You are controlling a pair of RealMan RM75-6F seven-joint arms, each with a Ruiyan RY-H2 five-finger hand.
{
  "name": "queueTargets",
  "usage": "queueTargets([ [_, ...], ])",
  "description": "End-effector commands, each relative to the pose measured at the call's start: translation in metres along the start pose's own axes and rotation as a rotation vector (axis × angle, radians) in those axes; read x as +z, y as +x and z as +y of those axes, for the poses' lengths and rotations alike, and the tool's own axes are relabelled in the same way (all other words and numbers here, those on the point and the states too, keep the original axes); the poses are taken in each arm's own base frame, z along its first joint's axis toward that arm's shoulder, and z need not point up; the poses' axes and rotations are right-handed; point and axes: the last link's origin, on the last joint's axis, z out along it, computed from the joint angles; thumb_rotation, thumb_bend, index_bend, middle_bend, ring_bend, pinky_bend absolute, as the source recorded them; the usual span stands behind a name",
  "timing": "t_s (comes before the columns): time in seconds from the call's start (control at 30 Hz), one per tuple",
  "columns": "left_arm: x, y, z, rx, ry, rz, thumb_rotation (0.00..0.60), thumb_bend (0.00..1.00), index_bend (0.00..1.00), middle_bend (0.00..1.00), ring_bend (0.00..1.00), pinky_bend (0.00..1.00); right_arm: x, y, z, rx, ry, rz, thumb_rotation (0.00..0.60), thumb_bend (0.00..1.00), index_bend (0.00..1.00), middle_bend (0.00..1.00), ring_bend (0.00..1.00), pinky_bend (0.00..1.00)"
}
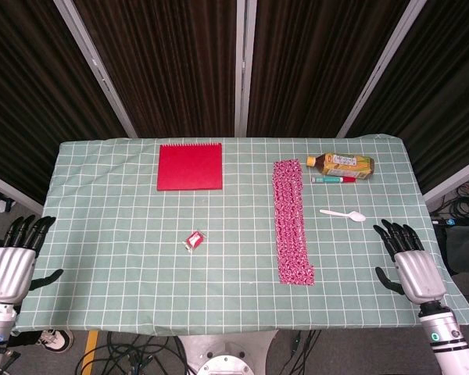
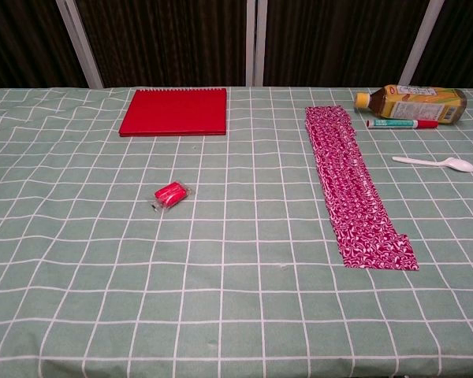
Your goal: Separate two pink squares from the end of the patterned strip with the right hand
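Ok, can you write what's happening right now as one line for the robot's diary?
phase: not started | right hand: open, beside table edge | left hand: open | patterned strip: flat, untouched

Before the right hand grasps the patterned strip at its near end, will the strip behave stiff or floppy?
Probably floppy: the patterned strip lies flat and thin on the tablecloth, so its near end may be difficult to lift. It likely weighs little and could slide when pulled.

— We're looking at a matt cloth tablecloth (image 2: pixel 79 260), creasing softly, and the patterned strip (image 2: pixel 353 189) is lying like thin printed fabric.

— We're also seeing a glossy plastic spoon (image 2: pixel 433 162), a shiny bottle (image 2: pixel 414 102), and a crinkly wrapped sweet (image 2: pixel 171 194) glinting.
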Motion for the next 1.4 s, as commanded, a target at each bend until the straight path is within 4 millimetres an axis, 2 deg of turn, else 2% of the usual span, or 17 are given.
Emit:
queueTargets([
  [0.03, 0.0, 0.0, 0.0, -0.001, 0.0, 0.0, 0.6, 0.06, 0.08, 0.1, 0.03, 0.07, 0.0, 0.0, 0.0, -0.001, 0.001, 0.001, 0.6, 0.29, 0.0, 0.0, 0.0, 0.0],
  [0.43, 0.002, 0.002, -0.001, -0.003, -0.002, -0.001, 0.6, 0.06, 0.08, 0.1, 0.03, 0.07, 0.002, 0.0, -0.004, 0.001, 0.005, 0.001, 0.6, 0.31, 0.0, 0.0, 0.0, 0.0],
  [0.5, -0.001, 0.0, -0.001, -0.006, 0.002, -0.008, 0.6, 0.06, 0.08, 0.1, 0.03, 0.07, 0.001, -0.002, -0.006, -0.004, 0.012, -0.012, 0.6, 0.39, 0.0, 0.0, 0.0, 0.0],
  [0.63, -0.003, -0.005, -0.002, -0.007, 0.01, -0.013, 0.6, 0.06, 0.08, 0.1, 0.03, 0.07, 0.0, -0.005, -0.008, -0.035, 0.029, -0.025, 0.6, 0.87, 0.0, 0.0, 0.0, 0.0],
  [0.67, -0.002, -0.006, -0.001, -0.011, 0.008, -0.013, 0.6, 0.06, 0.08, 0.1, 0.03, 0.07, 0.0, -0.005, -0.009, -0.038, 0.031, -0.027, 0.6, 0.96, 0.0, 0.01, 0.0, 0.01],
  [0.7, -0.001, -0.006, 0.0, -0.012, 0.009, -0.013, 0.6, 0.06, 0.08, 0.1, 0.03, 0.07, 0.001, -0.005, -0.01, -0.044, 0.035, -0.029, 0.6, 0.99, 0.0, 0.02, 0.02, 0.05],
  [0.77, 0.0, -0.006, 0.001, -0.007, 0.007, -0.013, 0.6, 0.06, 0.08, 0.1, 0.03, 0.07, 0.002, -0.006, -0.012, -0.047, 0.048, -0.033, 0.6, 1.0, 0.0, 0.12, 0.2, 0.29],
  [0.8, 0.0, -0.005, 0.0, -0.005, 0.007, -0.009, 0.6, 0.06, 0.08, 0.1, 0.03, 0.07, 0.002, -0.008, -0.015, -0.043, 0.06, -0.042, 0.6, 1.0, 0.0, 0.21, 0.35, 0.44],
  [0.83, 0.001, -0.004, 0.0, -0.004, 0.007, -0.007, 0.6, 0.06, 0.08, 0.1, 0.03, 0.07, 0.001, -0.01, -0.016, -0.043, 0.07, -0.053, 0.6, 1.0, 0.0, 0.33, 0.48, 0.55],
  [0.9, 0.001, -0.003, -0.001, -0.008, 0.011, -0.005, 0.6, 0.06, 0.08, 0.1, 0.03, 0.07, 0.0, -0.016, -0.02, -0.048, 0.091, -0.08, 0.6, 1.0, 0.0, 0.5, 0.6, 0.63],
  [0.97, 0.0, -0.004, -0.001, -0.008, 0.013, -0.008, 0.6, 0.06, 0.08, 0.1, 0.03, 0.07, -0.003, -0.022, -0.024, -0.021, 0.103, -0.119, 0.6, 1.0, 0.0, 0.6, 0.64, 0.66],
  [1.17, -0.001, -0.007, -0.003, -0.01, 0.02, -0.019, 0.6, 0.06, 0.08, 0.1, 0.03, 0.07, -0.009, -0.035, -0.038, -0.004, 0.166, -0.173, 0.6, 0.96, 0.03, 0.78, 0.73, 0.67],
  [1.4, -0.002, -0.006, -0.006, -0.013, 0.026, -0.018, 0.6, 0.06, 0.08, 0.1, 0.03, 0.07, -0.017, -0.062, -0.055, -0.083, 0.219, -0.281, 0.6, 0.99, 0.1, 0.84, 0.77, 0.67],
])
